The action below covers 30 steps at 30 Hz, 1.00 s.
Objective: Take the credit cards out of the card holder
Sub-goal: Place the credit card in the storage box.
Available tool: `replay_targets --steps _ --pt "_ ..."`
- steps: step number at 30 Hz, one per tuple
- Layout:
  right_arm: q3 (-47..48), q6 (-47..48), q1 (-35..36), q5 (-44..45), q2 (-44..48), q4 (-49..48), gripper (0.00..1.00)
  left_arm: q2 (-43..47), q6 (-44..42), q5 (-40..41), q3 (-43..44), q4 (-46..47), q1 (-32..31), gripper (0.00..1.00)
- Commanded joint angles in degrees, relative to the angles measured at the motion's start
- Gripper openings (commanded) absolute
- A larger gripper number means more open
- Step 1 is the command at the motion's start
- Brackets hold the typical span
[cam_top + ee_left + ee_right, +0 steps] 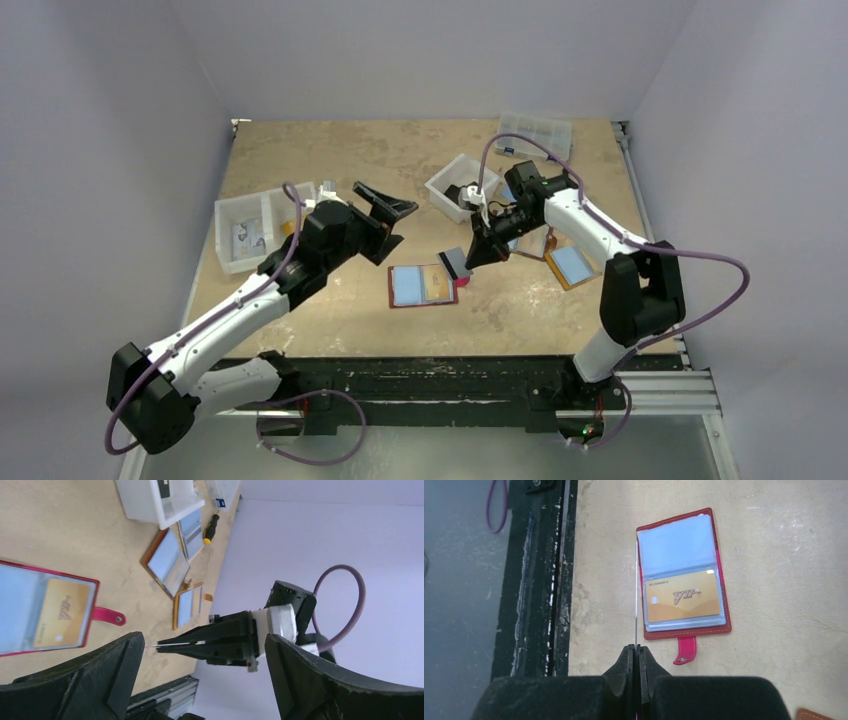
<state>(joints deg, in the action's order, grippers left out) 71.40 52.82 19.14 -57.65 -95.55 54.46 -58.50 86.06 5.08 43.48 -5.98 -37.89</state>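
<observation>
The dark red card holder (pixel 423 286) lies open on the table, with a gold card (pixel 682 596) in its clear sleeve and its pink strap tab (pixel 686 651) pointing towards my right arm. Just right of it, my right gripper (pixel 472 258) is shut on a thin grey credit card (pixel 455 263), held above the table. The right wrist view shows this card (pixel 636 595) edge-on as a thin line sticking out of the gripper (pixel 636 647). My left gripper (pixel 395 225) stands wide open and holds nothing, raised left of the holder. In the left wrist view the left gripper (pixel 205 645) frames the right gripper (pixel 167 646).
White bins stand at the left (pixel 250 230) and back middle (pixel 455 185), and a clear box (pixel 535 133) at the back. Brown and tan fold-out holders (pixel 570 265) lie under the right arm. A screwdriver (pixel 210 527) lies near them. The black rail (pixel 531 580) marks the table's near edge.
</observation>
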Motion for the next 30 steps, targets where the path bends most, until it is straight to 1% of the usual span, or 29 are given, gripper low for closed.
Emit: replay_targets --steps 1,5,7,9,12,20,25,27,30 --pt "1.9 0.9 2.7 5.3 5.1 -2.1 0.0 -5.5 4.0 -4.7 9.9 -10.1 0.4 0.99" --pt "0.0 0.7 5.7 11.1 9.6 -6.1 0.0 -8.9 6.2 -8.9 11.9 -9.7 0.3 0.99" --pt "-1.7 1.1 7.2 14.2 12.0 -10.1 0.0 -9.4 8.4 -10.3 10.9 -6.2 0.3 0.99" --pt "-2.3 0.7 8.0 16.3 13.1 -12.4 0.0 -10.1 10.8 -11.6 10.1 -3.7 0.3 0.98" --pt "-1.8 -1.6 8.4 19.8 13.0 -15.2 0.0 -11.5 12.0 -13.0 10.7 -3.3 0.3 0.97" --pt "-0.9 -4.9 9.8 24.3 11.9 -18.5 0.0 -12.3 16.6 -12.8 10.7 -4.8 0.1 0.95" --pt "0.2 -6.1 11.1 23.9 11.0 -18.7 0.0 -13.7 18.7 -12.8 10.8 -5.4 -0.3 0.94" --pt "0.6 -6.4 12.2 24.1 10.6 -18.6 0.0 -14.6 19.3 -13.2 10.7 -5.0 -0.6 0.92" --pt "1.0 -6.7 13.0 24.3 10.3 -18.6 0.0 -15.7 19.6 -13.1 11.2 -5.9 -0.7 0.84"
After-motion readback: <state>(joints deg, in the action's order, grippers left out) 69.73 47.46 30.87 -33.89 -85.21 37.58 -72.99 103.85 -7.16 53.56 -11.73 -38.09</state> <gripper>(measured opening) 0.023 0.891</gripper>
